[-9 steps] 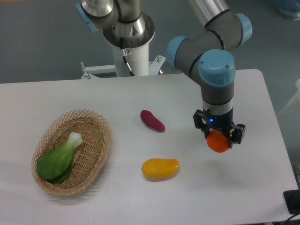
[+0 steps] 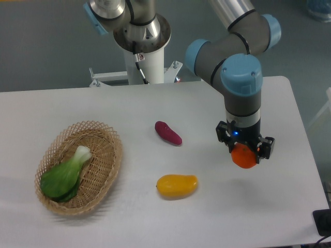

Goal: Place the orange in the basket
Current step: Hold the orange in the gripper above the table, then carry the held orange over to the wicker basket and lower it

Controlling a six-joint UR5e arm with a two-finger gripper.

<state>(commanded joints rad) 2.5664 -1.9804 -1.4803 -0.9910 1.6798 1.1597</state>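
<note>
The orange (image 2: 243,157) is a small bright round fruit at the right of the table, held between the fingers of my gripper (image 2: 244,154). The gripper is shut on the orange and points straight down; whether the fruit touches the table I cannot tell. The basket (image 2: 106,135) is an oval tan wicker one at the far left of the table, well away from the gripper. A green leafy bok choy (image 2: 64,174) lies inside it.
A purple sweet potato (image 2: 168,133) lies near the middle of the table. A yellow-orange mango (image 2: 177,186) lies in front of it, between the gripper and the basket. The robot's base column (image 2: 142,46) stands at the back edge.
The gripper with the orange has shifted slightly to the right. Nothing else has moved.
</note>
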